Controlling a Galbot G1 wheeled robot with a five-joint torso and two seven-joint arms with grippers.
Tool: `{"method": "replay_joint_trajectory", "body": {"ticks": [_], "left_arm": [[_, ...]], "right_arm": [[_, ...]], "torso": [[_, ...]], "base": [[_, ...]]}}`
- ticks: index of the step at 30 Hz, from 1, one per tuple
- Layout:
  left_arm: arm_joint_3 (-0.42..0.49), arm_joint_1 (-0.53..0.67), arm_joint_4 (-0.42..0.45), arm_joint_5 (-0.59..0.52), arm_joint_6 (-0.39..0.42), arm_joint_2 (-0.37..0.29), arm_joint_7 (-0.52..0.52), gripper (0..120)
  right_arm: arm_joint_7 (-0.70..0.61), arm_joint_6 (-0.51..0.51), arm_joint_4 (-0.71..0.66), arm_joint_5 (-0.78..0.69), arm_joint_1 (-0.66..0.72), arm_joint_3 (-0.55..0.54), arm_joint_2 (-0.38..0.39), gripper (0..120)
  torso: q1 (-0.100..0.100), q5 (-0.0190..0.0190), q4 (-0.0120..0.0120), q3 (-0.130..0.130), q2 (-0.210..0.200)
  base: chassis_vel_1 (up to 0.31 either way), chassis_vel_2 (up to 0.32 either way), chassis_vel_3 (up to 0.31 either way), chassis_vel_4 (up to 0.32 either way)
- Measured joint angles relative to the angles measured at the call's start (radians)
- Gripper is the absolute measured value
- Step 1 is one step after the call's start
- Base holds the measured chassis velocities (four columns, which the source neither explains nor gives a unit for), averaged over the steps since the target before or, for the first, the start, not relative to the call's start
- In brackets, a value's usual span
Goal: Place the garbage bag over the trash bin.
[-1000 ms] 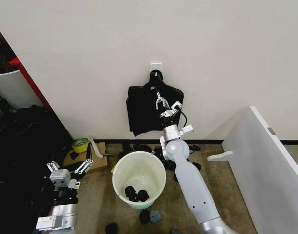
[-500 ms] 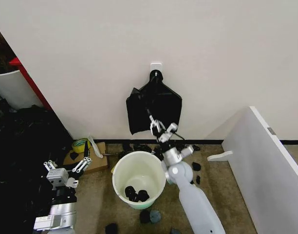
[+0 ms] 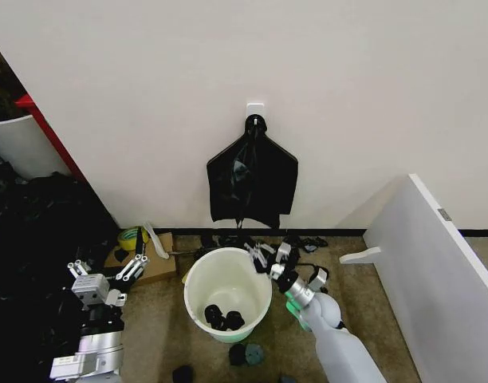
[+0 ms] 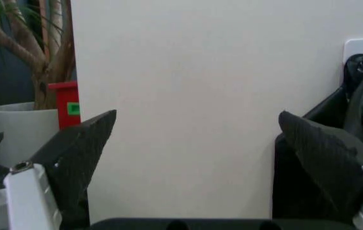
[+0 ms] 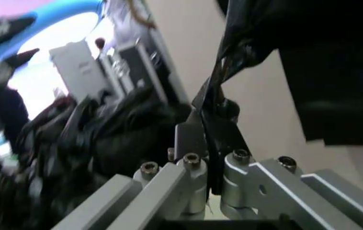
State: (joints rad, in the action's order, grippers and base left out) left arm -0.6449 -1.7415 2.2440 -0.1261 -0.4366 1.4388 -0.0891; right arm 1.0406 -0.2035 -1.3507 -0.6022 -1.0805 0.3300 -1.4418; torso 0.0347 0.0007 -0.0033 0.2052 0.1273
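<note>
The trash bin point(image 3: 228, 289) is a round white bucket standing upright on the floor below the wall hook. A flat black bundle of bags point(image 3: 264, 182) hangs from that hook. One garbage bag point(image 3: 242, 171) is stretched out of the bundle into a thin glossy strand point(image 5: 232, 52) running down to my right gripper point(image 3: 264, 254). This gripper sits just above the bin's far right rim. In the right wrist view the right gripper point(image 5: 208, 129) is shut on the black plastic. My left gripper point(image 3: 104, 275) is open at the lower left, facing the wall, with open fingers point(image 4: 79, 158).
Small black lumps point(image 3: 222, 317) lie in the bin and on the floor around it. A yellow tape roll point(image 3: 132, 237) and cardboard sit to the left. A white panel point(image 3: 435, 271) leans at the right, and dark bags point(image 3: 29, 239) pile up at the left.
My right arm has dropped from the hanging bundle down to the bin's rim, drawing a strand of bag with it. The bundle now looks pulled and stretched. The left gripper barely moved.
</note>
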Motion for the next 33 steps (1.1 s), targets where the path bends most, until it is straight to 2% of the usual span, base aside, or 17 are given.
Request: {"method": "replay_joint_trajectory", "body": {"ticks": [11,17,19,25,27,29,33], "left_arm": [[-0.001,-0.003,0.006,0.001,0.0,0.003,-0.001,100],[-0.003,-0.004,0.006,0.002,0.0,0.0,-0.003,100],[-0.003,-0.004,0.006,0.002,0.0,-0.001,-0.003,100],[-0.001,-0.002,-0.001,0.002,0.0,-0.004,-0.004,100],[-0.001,-0.002,-0.002,0.002,0.0,-0.005,-0.004,100],[0.001,0.0,-0.006,0.002,0.0,-0.006,-0.004,100],[0.002,0.003,-0.011,0.002,0.0,-0.009,-0.004,100]], "right_arm": [[0.082,-0.023,0.074,0.086,0.007,0.041,0.007,0],[0.04,-0.045,0.066,0.05,0.005,0.037,0.006,0],[-0.015,-0.059,0.03,-0.007,-0.003,0.023,0.006,1],[-0.278,-0.081,-0.086,-0.244,-0.041,-0.066,0.022,27],[-0.31,-0.08,-0.101,-0.271,-0.044,-0.075,0.023,31],[-0.426,-0.072,-0.157,-0.363,-0.057,-0.104,0.023,41],[-0.57,-0.045,-0.217,-0.412,-0.064,-0.127,0.02,56]], "torso": [[0.0,0.0,0.0,0.0,0.0],[0.0,0.0,0.0,0.0,0.0],[0.0,0.0,0.0,0.0,0.0],[0.0,0.0,0.0,0.0,0.0],[0.0,0.0,0.0,0.0,0.0],[0.0,-0.0001,0.0,0.0,0.0],[0.0,-0.0001,-0.0001,0.0,0.0]], "base": [[0.0,0.0,0.0,0.0],[0.0,0.0,0.0,0.0],[0.0,0.0,0.0,0.0],[0.0,0.0,0.0,0.0],[0.0,0.0,0.0,0.0],[0.0,0.0,0.0,0.0],[0.0,0.0,0.0,0.0]]}}
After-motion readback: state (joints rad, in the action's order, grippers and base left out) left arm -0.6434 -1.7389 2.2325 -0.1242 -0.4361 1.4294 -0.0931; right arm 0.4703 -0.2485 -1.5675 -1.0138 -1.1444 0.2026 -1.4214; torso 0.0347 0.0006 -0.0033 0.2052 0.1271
